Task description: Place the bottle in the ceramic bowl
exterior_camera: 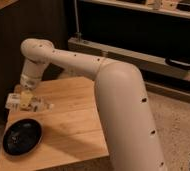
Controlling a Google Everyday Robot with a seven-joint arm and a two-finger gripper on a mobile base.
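The gripper (27, 100) is seen at the far left of the wooden table (75, 122), hanging from a wrist that is turned downward. The fingers are clenched on the bottle (11, 100), which is held lying roughly level across them, so that a white end is shown on each side of the grasp. The bottle is kept above the tabletop rather than on it, over the table's far left edge.

The ceramic bowl (22, 136) is set on the near left corner of the table, just nearer than the gripper and slightly below it in the view. Its glossy black rim is lit faintly, and only a dark inside with a dim sheen can be made out (the bottle is outside it, not yet placed).

The white arm (115, 95) is stretched from the near right across the table's right side to the gripper. Behind the table a dark cabinet front (18, 25) is found on the left, and a speckled floor (180, 117) on the right.
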